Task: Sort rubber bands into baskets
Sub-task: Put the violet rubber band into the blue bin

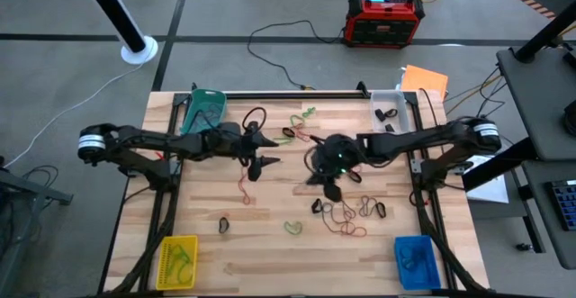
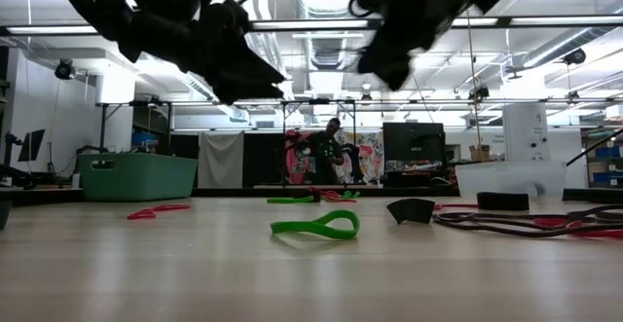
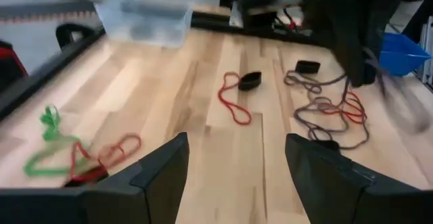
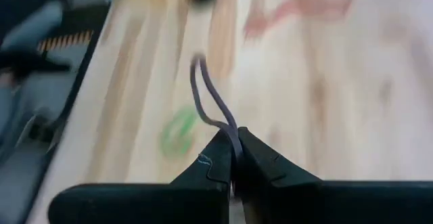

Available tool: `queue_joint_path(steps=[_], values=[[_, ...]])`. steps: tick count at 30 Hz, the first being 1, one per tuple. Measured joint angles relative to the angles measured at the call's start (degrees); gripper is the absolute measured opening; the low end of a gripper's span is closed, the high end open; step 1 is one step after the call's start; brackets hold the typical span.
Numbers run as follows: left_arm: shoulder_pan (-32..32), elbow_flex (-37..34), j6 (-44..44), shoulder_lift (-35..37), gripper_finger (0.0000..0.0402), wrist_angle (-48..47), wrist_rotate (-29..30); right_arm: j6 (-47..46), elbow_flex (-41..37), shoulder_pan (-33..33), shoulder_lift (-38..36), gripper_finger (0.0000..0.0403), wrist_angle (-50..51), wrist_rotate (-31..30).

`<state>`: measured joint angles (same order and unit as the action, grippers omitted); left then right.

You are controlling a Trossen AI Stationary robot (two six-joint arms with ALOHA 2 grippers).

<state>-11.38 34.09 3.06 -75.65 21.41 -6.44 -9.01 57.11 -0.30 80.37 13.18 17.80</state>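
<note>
Purplish thin rubber loop (image 4: pixel 215 102), pinched by right fingers (image 4: pixel 233 158)

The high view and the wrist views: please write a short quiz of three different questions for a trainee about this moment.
1. True or false: the right gripper is shut on a thin brownish rubber band.
2. Which basket stands at the far left corner of the table? A teal basket; B blue; C yellow.
3. Fill in: the jaws of the left gripper stand ____.

Key: 1 true; 2 A; 3 open.
</note>
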Motion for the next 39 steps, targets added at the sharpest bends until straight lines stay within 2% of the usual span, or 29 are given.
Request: queue_joint_path(steps=[3, 6, 10, 16, 22, 26, 31, 39], values=[[0.0, 0.0, -0.53, 0.49, 0.0228, 0.54, 0.0, -5.27, 4.02, 3.41, -1.93, 0.0009, 13.88, 0.04], [0.02, 0.0, -0.55, 0.51, 0.0224, 0.79, 0.0, -14.3, 8.53, 7.48, -2.42, 0.0009, 27.48, 0.03], [0.02, 0.02, -0.62, 0.15, 0.0218, 2.61, 0.02, -27.28, 12.21, 14.37, -2.42, 0.0009, 38.38, 0.37], [0.02, 0.02, -1.06, 0.11, 0.0215, 3.55, 0.0, -41.72, 10.84, 26.05, -2.72, 0.0009, 41.3, 2.61], [0.02, 0.02, -1.06, 0.08, 0.0215, 3.51, -0.02, -64.95, 5.82, 35.99, -2.7, 0.0009, 41.87, 9.43], [0.02, 0.02, -1.06, 0.06, 0.0215, 3.51, -0.02, -76.72, 2.47, 41.13, -2.68, 0.0009, 41.99, 12.83], [0.02, 0.02, -1.06, 0.06, 0.0215, 3.51, -0.04, -86.33, -0.34, 44.91, -2.68, 0.0009, 41.94, 13.78], [0.02, 0.02, -1.03, 0.03, 0.0215, 3.47, -0.04, -93.79, -2.53, 46.45, -2.64, 0.0009, 42.12, 13.73]])
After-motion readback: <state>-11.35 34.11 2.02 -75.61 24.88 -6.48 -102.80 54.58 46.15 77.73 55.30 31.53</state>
